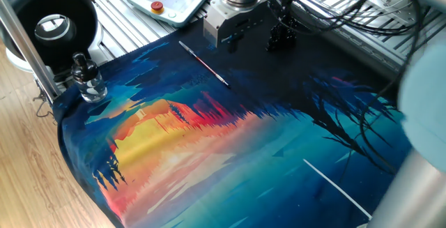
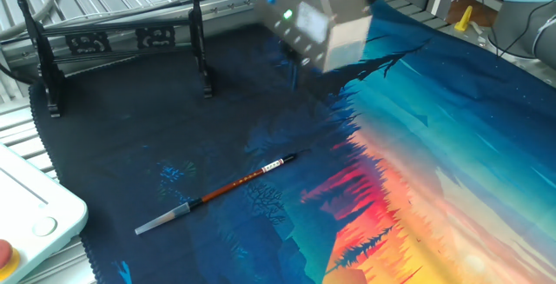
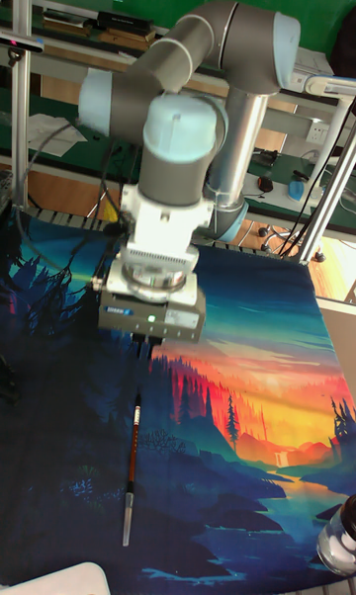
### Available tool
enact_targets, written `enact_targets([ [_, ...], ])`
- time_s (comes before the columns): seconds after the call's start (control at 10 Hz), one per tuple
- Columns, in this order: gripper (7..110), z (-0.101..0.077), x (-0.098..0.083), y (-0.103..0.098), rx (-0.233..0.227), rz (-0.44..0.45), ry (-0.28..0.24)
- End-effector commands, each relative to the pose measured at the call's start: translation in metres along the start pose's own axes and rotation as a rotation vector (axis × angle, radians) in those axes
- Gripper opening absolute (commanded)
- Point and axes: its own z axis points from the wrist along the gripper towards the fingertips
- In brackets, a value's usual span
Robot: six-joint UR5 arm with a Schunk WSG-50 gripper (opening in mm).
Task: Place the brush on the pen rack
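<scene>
Silvery-handled brush (image 2: 217, 193) lies untouched on mat at lower left, my gripper (image 1: 231, 41) hovers near pen rack (image 1: 281, 38) up top, jaw state unreadable; grasp and placement both remain.

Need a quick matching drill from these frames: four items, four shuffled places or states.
Items:
1. thin paintbrush with silvery handle and reddish section
2. small black notched pen rack
3. clear glass bottle with black stopper
4. long plain white rod

Places or states:
A. stands at the mat's corner beside the wooden floor
B. lies flat on the dark part of the mat, untouched
C. sticks out from my arm over the blue part of the mat, far from the brush
D. stands at the mat's far edge under the cables

Pairs: 1-B, 2-D, 3-A, 4-C
</scene>
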Motion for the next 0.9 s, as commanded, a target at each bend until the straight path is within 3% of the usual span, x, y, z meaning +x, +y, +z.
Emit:
enact_targets([
  [0.0, 7, 0.035, -0.039, -0.002, 0.008, 0.021, 0.035],
  [0.3, 7, 0.048, -0.058, -0.003, 0.048, 0.039, 0.028],
  [0.5, 7, 0.058, -0.061, -0.006, 0.062, 0.049, 0.045],
  [0.8, 7, 0.063, -0.069, -0.008, 0.058, 0.044, 0.033],
])
